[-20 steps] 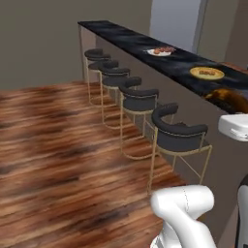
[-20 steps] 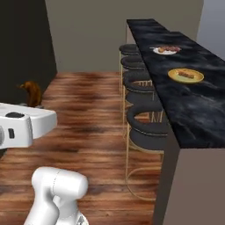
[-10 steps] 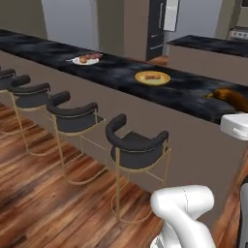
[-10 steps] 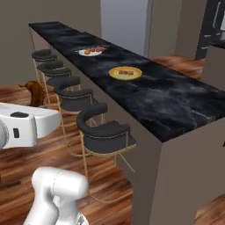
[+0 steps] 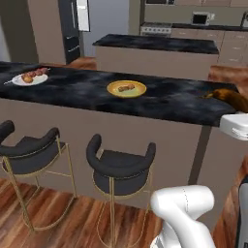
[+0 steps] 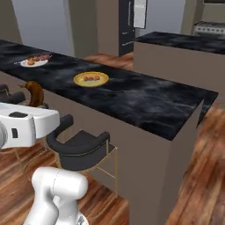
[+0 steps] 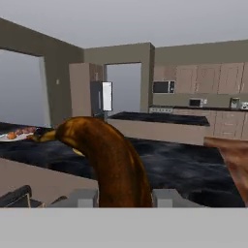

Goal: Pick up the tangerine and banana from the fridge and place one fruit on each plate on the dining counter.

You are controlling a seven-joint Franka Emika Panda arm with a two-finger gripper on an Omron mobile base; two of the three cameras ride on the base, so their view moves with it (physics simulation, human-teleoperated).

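The gripper [image 7: 121,201] is clamped on the banana [image 7: 104,157] near its lower end, carried beside the dining counter [image 5: 164,99]. The fruit looks light, soft and easily bruised; hold it gently at mid-body. The yellow plate [image 5: 113,90] sits mid-counter.

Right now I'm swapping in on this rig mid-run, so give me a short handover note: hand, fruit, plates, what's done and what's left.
Hand: shut on the banana, held up beside the dining counter.
Plates: the yellow plate and the white plate both sit on the dining counter, each already carrying small food items; I cannot tell if one is the tangerine.
Done: banana picked up and brought to the counter.
Left: set the banana on a plate, then check on the tangerine.
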